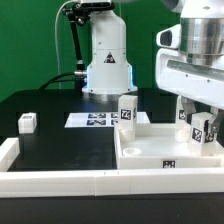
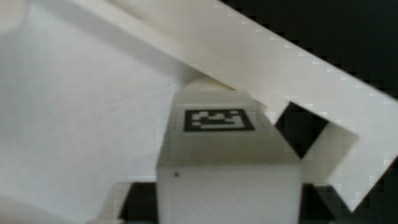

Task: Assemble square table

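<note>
Square table: the white slab (image 1: 165,150) is seen lying rim-up on the black table, pressed into the corner of the white border bars (image 1: 60,180), judged a brace.
Legs: two legs stand upright at the slab's far corners; another (image 1: 27,123) lies well apart.
Gripper: the gripper (image 1: 203,118) is partly closed around a tagged leg (image 2: 217,150), held upright over the slab's corner, judged for seating.

Tool (image 1: 200,118) cropped by the exterior view's top and right edges; fingertips seen on either side of leg (image 1: 203,131). Slab (image 1: 150,155) corner cut off. Wrist view blurry, probably same leg.
</note>
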Motion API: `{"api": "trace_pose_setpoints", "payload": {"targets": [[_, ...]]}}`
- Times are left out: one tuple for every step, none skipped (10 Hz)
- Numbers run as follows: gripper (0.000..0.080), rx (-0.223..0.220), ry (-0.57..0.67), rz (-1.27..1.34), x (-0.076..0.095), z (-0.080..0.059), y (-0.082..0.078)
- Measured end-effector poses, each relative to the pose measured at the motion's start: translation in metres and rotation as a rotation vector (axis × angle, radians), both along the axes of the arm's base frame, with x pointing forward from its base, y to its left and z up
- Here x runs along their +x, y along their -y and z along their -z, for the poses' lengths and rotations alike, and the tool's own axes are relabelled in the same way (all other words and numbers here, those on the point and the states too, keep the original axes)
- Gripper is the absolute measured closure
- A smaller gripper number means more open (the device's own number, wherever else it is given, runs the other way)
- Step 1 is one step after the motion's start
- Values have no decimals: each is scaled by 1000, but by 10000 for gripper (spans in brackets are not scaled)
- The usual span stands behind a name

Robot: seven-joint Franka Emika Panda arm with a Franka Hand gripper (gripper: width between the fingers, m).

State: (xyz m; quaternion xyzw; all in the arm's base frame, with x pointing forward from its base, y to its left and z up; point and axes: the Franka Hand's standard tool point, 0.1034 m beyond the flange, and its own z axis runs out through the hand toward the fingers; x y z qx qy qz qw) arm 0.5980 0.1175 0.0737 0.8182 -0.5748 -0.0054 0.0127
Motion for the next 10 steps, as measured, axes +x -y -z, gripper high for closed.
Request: {"api": "trace_pose_setpoints", "payload": {"targets": [[507,-3,2,64,0,0,0],[507,-3,4,107,0,0,1],[507,1,5,173,0,0,1],[503,1,6,203,1,0,1],[503,1,4,186,0,0,1],[263,1,4,185,0,0,1],[263,3,4,145,0,1,1],[175,5,3,105,-1,1,0],[175,8,20,27,2,0,-1],[155,10,37,-88,3,1,-3]]}}
